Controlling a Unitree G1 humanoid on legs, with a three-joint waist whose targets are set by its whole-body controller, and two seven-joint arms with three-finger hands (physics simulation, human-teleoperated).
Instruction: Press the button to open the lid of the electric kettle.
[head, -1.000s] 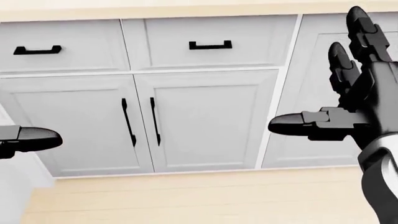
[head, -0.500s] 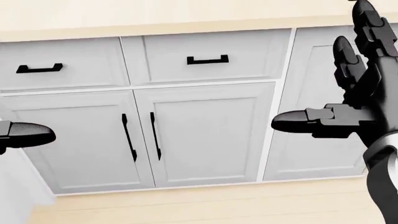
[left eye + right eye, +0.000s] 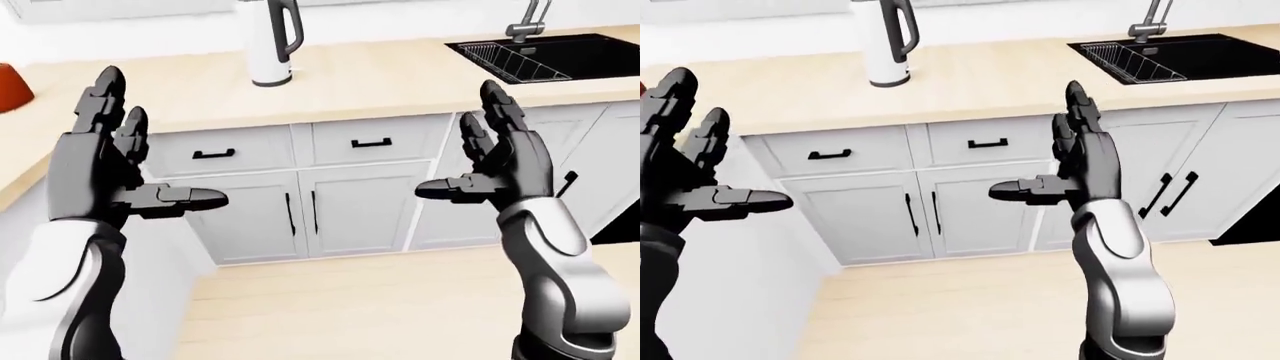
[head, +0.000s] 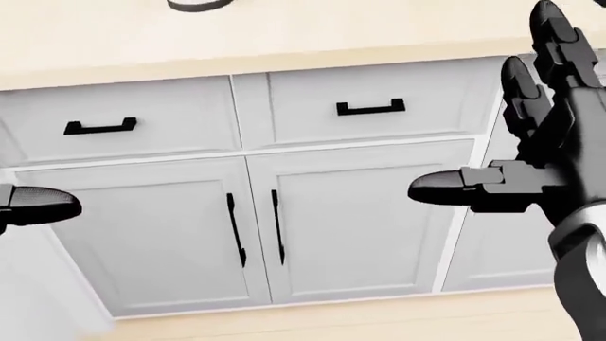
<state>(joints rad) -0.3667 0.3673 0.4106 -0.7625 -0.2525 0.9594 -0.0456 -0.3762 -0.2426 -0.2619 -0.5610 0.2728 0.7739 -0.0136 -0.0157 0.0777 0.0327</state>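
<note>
The white electric kettle [image 3: 266, 46] with a dark grey handle stands on the pale wood counter [image 3: 380, 75], at the top of the left-eye view. Its lid and button are cut off by the frame's upper edge. In the head view only the kettle's dark base rim [image 4: 199, 3] shows at the top edge. My left hand [image 3: 140, 161] is raised at the left, open, with its fingers spread and nothing in it. My right hand [image 3: 470, 157] is raised at the right, open as well. Both hands are well below the kettle and apart from it, out over the floor.
A black sink [image 3: 560, 56] with a faucet [image 3: 528, 19] is set in the counter at the right. White drawers and cabinet doors [image 3: 330, 206] with black handles run under the counter. A red object [image 3: 10, 84] sits at the far left. A side counter edge [image 3: 20, 187] runs along the left.
The camera has moved: in the head view the cabinets slide down and to the right, more counter shows, and the kettle's base comes in at the top. The hands keep their open pose.
</note>
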